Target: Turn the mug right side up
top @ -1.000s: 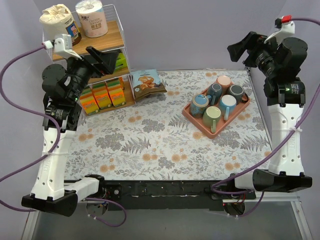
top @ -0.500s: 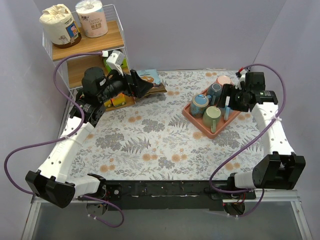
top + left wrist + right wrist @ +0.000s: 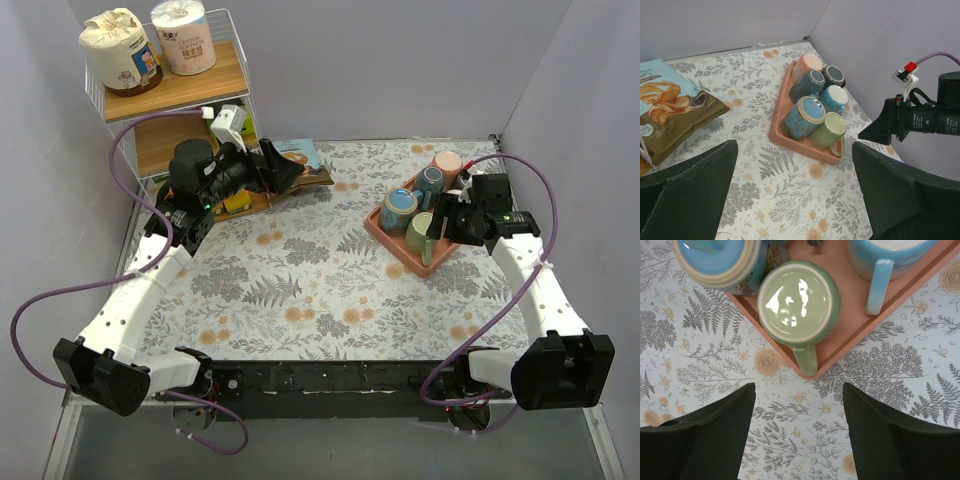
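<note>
A salmon tray (image 3: 428, 266) at the right holds several mugs. The green mug (image 3: 798, 303) stands at the tray's near corner, flat glossy base up, handle (image 3: 806, 360) pointing over the rim (image 3: 840, 347). It also shows in the top view (image 3: 419, 233) and the left wrist view (image 3: 829, 131). My right gripper (image 3: 800, 435) is open and empty, hovering above the table just off that corner; in the top view (image 3: 438, 222) it covers the tray's right side. My left gripper (image 3: 795, 192) is open and empty, held high over the chip bag at the far left (image 3: 285, 172).
A blue patterned mug (image 3: 715, 260) and a light blue mug (image 3: 880, 260) flank the green one. A chip bag (image 3: 670, 107) lies at the back left. A wire shelf rack (image 3: 190, 95) with paper rolls and boxes stands in the far left corner. Walls close the back and sides.
Both arms came down from a raised pose. In the last half second my right gripper moved left to the green mug's corner of the tray. The left barely moved.
</note>
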